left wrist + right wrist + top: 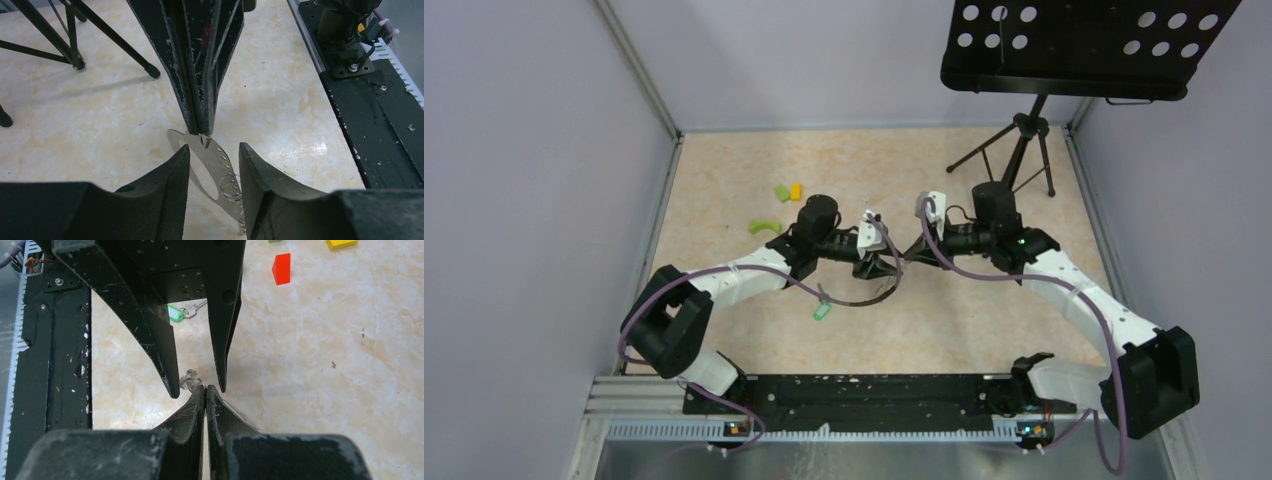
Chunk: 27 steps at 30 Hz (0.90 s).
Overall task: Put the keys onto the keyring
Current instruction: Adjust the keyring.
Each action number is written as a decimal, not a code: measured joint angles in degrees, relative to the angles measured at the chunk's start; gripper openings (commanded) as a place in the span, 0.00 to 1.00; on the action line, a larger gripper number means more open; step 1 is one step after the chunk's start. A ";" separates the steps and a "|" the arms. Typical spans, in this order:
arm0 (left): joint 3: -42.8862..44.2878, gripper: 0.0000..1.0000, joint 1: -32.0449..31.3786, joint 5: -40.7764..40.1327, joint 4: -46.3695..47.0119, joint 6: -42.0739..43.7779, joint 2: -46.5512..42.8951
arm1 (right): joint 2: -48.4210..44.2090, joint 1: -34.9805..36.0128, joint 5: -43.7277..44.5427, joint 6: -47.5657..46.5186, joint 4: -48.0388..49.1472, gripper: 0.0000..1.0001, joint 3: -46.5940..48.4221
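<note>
Our left claw (215, 150): released, jaws gaping either side of flat silver keyring (210, 162), not gripping it. Keyring's long axis runs along gap, far tip pointing at our right claw (205, 389), which is clenched on that tip. Green-tagged key lies just base-side of both claws. We judge left claw better placed to take the keyring.

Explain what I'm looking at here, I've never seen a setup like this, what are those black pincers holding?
Two robot arms stand at a table, each ending in a two-finger gripper. One picture looks down from above; the other two come from cameras on the wrists. The right gripper is shut on a flat silver keyring; the left gripper stands open, a finger on either side of it. On the table lie a green-tagged key and coloured blocks.
</note>
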 measured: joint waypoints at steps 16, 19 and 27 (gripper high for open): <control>0.28 0.11 0.07 0.90 1.22 -2.16 0.00 | -0.28 0.00 -2.21 1.07 2.16 0.00 -1.86; 0.68 0.02 0.11 1.11 1.16 -2.29 0.04 | -0.33 0.00 -2.34 1.07 2.47 0.00 -2.08; 0.98 0.00 0.33 1.75 0.90 -2.23 0.55 | -0.39 -0.13 -2.89 1.79 2.34 0.00 -2.21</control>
